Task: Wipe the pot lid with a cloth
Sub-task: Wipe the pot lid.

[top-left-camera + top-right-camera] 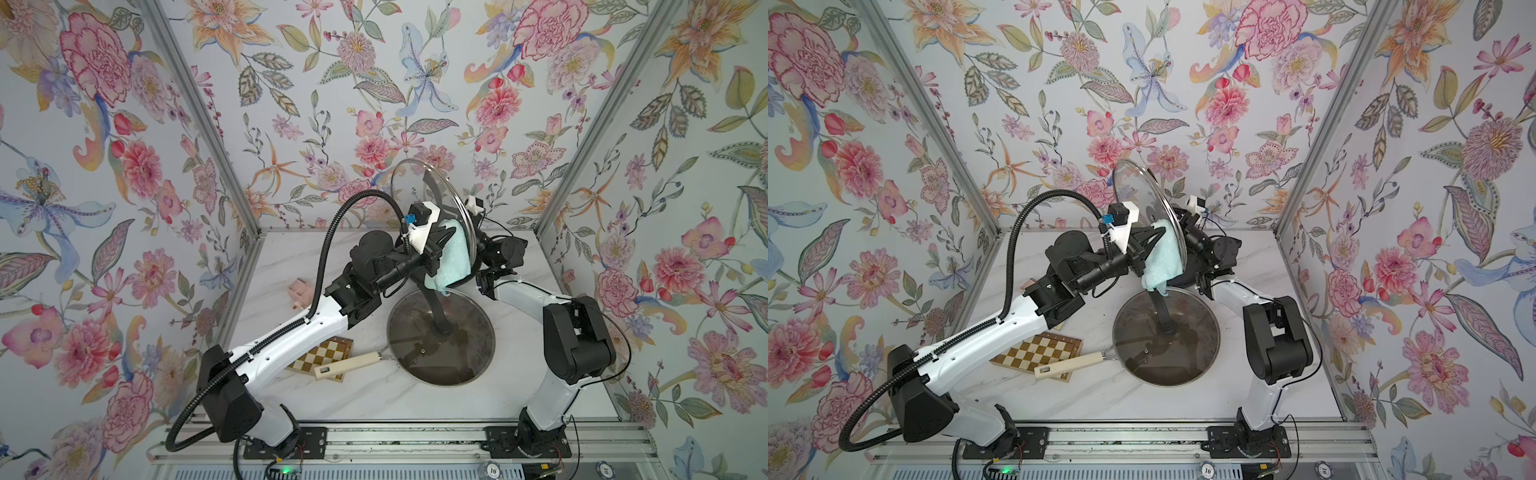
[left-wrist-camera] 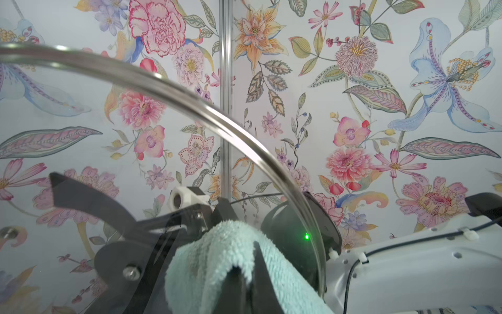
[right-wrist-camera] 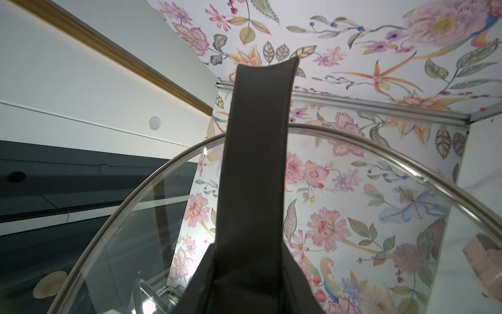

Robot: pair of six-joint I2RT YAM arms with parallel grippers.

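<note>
Above pan [image 1: 478,365] at table middle, pot lid [image 1: 419,183] up on edge, clear of surface. Your right gripper [image 3: 250,285] clamped on lid's black handle [image 3: 258,163]. Your left gripper [image 1: 438,249] pinched shut on cloth [image 1: 451,257]. Cloth lies against glass on side opposite handle, near lower rim, with tail hanging below. Chessboard [image 1: 320,357] under pan's cream handle.
</note>
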